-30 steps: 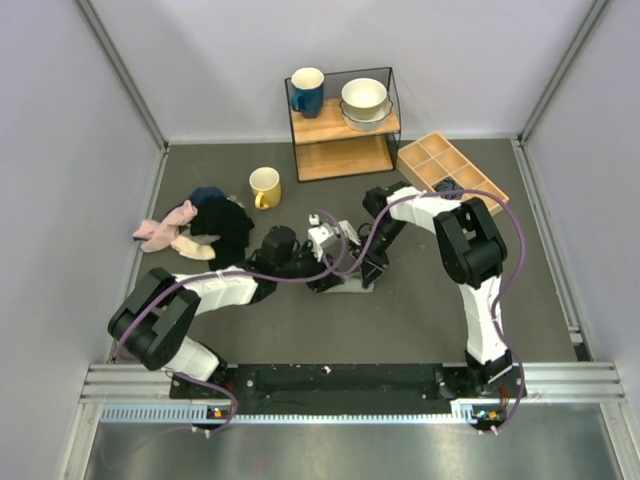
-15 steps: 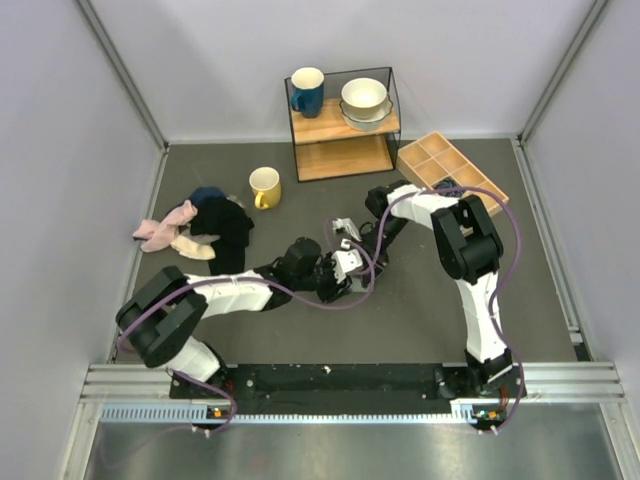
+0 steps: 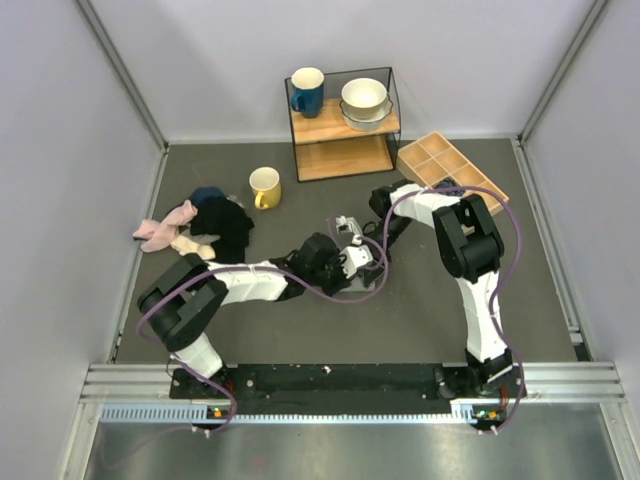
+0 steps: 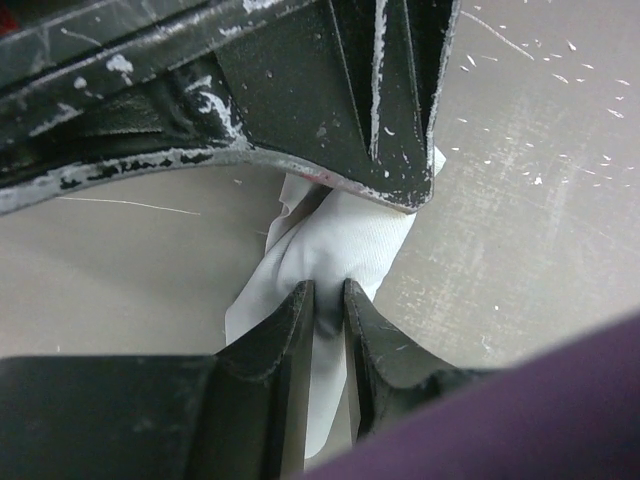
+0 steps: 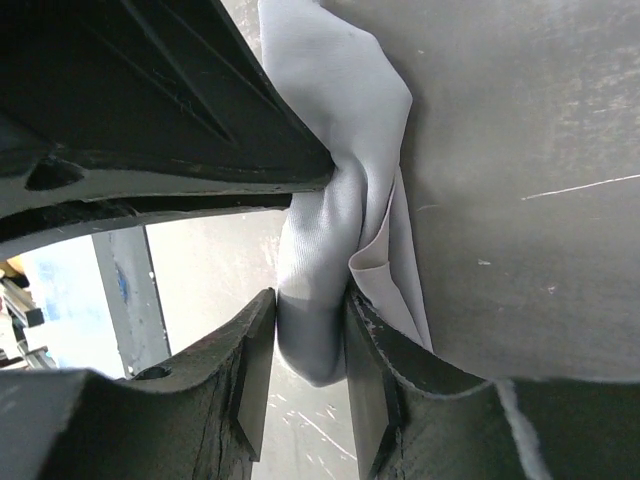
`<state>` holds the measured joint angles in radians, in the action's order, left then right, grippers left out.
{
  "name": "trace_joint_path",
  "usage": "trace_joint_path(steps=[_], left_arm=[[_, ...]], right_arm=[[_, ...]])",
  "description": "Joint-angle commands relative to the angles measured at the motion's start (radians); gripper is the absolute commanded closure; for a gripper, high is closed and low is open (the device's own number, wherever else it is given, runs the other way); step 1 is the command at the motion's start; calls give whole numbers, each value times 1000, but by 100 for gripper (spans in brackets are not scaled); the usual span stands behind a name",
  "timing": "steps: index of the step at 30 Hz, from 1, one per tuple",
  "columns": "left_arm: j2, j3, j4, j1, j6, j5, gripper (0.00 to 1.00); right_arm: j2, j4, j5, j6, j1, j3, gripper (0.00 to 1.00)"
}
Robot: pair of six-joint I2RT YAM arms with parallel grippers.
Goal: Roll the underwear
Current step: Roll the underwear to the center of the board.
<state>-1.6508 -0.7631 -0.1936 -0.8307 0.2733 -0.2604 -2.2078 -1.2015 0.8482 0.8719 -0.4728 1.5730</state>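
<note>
Both arms meet in the middle of the dark grey desk (image 3: 420,300), and from above they hide almost all of what they hold. Behind them stands a yellow mug (image 3: 265,187), and further back a small shelf (image 3: 345,128) made of wood boards in a thin black frame. On its top board are a blue mug (image 3: 307,92) and two pale bowls (image 3: 364,102), one inside the other. To the right of the shelf lies a wooden tray (image 3: 442,160) cut into little boxes; the right arm covers its near corner. At the left side there is a heap of pink socks (image 3: 165,228) touching some dark clothes (image 3: 226,226). The underwear (image 5: 340,120) is between the two tools, just above the desk - thin, soft, light grey cloth, bunched and folded into a long lump. The left tool (image 4: 327,290) has its two black tips nearly together, pinching a thin fold of the cloth. The right tool (image 5: 310,300) squeezes a thick rounded roll of it - the cloth touches both fingers. The desk is scratched and flecked with white up close
</note>
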Motion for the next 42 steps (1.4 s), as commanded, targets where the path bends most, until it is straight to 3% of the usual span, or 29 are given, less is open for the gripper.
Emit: trace_joint_path(steps=[1, 18, 28, 42], left_arm=[[-47, -36, 69, -2, -19, 43, 78], [-86, -39, 69, -4, -46, 18, 81], [-87, -33, 72, -2, -46, 10, 82], [-90, -36, 72, -2, -51, 6, 82]], right_arm=[[29, -6, -40, 41, -3, 24, 65], [115, 26, 41, 7, 46, 32, 51], [160, 183, -20, -103, 48, -16, 46], [134, 227, -58, -143, -15, -30, 34]])
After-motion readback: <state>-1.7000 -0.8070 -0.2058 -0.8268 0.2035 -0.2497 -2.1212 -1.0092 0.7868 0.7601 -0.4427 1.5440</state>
